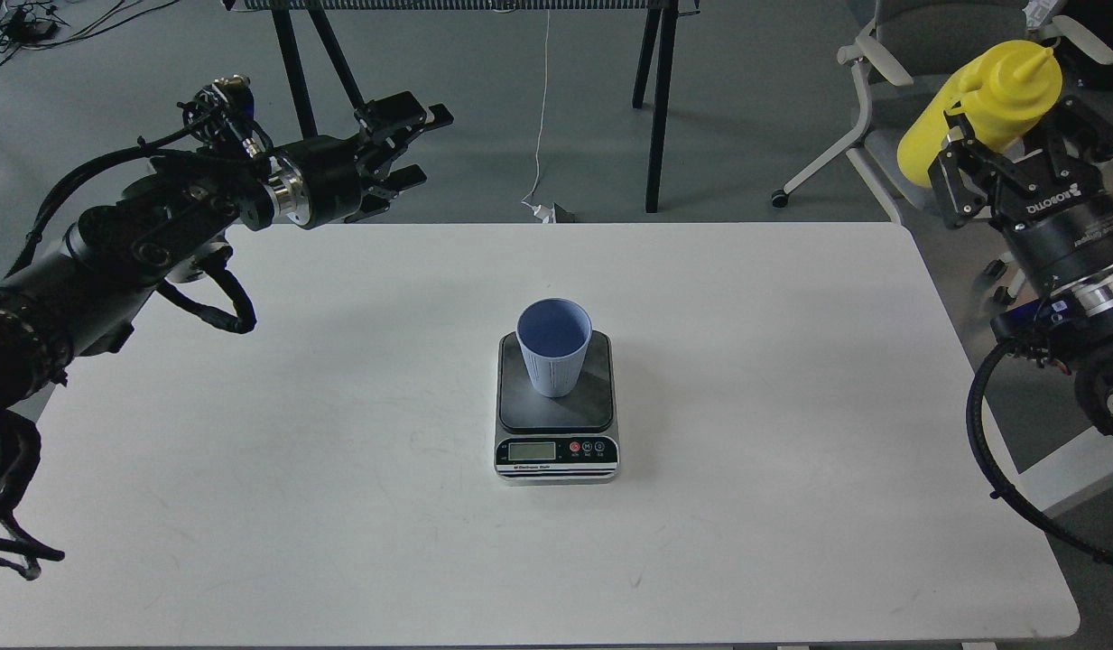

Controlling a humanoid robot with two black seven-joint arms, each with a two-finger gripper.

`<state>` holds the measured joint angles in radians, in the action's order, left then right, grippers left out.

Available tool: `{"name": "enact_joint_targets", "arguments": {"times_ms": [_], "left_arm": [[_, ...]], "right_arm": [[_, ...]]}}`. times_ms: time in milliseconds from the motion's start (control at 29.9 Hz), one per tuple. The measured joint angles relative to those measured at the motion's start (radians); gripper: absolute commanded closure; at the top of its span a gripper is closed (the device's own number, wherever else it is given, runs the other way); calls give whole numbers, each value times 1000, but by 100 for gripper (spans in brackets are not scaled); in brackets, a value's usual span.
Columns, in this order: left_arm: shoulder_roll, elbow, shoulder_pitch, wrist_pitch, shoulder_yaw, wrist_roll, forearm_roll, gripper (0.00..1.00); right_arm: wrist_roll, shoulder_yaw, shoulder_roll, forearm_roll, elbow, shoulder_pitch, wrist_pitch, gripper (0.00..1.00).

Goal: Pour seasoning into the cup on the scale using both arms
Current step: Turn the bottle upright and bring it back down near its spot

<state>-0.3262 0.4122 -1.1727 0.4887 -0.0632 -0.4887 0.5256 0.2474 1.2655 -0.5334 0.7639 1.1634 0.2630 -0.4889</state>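
The light blue cup (554,347) stands upright on the dark platform of the scale (556,408) in the middle of the white table (791,433). My right gripper (1007,149) is off the table's right edge, shut on the yellow seasoning bottle (980,108), which points nozzle-up and to the right, far from the cup. My left gripper (412,140) is open and empty above the table's far left edge, well left of the cup.
A grey office chair (890,54) stands behind the right arm. Black stand legs (651,108) and a hanging white cable (545,108) are beyond the table's far edge. Bare tabletop lies around the scale.
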Motion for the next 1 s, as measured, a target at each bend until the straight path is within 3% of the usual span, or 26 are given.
{"name": "enact_joint_targets", "arguments": {"times_ms": [401,1003], "left_arm": [[-29,1,-3,0,-46,0,1,1],[-24,0,-5,0,-46,0,1,1]], "right_arm": [[-7,5,258,100,-55,-173,0,84],[-3,-11,347,139,-194,-214,0,83]]}}
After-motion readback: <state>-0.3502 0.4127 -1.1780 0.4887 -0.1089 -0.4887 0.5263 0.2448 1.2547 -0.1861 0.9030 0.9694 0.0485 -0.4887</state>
